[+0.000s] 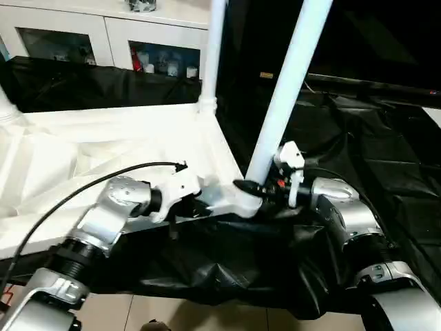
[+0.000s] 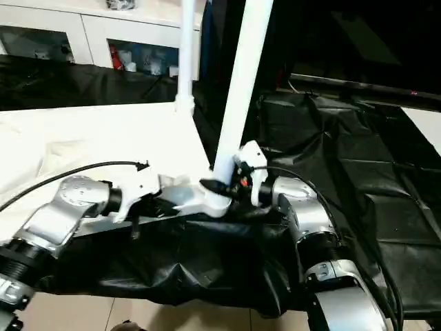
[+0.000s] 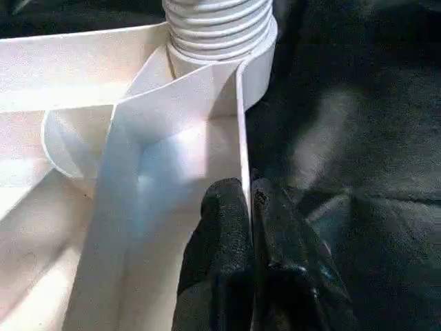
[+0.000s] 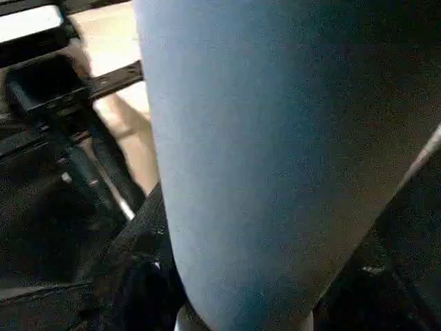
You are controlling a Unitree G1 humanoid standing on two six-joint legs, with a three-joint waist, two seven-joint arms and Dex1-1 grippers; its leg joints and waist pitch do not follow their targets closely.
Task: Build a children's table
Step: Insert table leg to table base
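Observation:
The white table top [image 1: 103, 148] lies upside down on black cloth, ribbed underside up. One white leg [image 1: 215, 48] stands in the far right corner socket. A second leg [image 1: 289, 83] rises, slightly tilted, from the near right corner socket [image 1: 238, 200]. My right gripper [image 1: 258, 186] is shut on this leg just above its base; the leg [image 4: 275, 158] looms close in the right wrist view. My left gripper [image 3: 248, 203] is shut on the table top's thin rim wall [image 3: 241, 117], a short way from the leg's threaded base [image 3: 217, 27].
A white cabinet with glass doors [image 1: 103, 38] stands behind the table top. Black cloth [image 1: 365, 145] covers the surface to the right. A black cable [image 1: 83, 186] arcs over my left forearm. Tiled floor [image 1: 207, 314] shows below the near edge.

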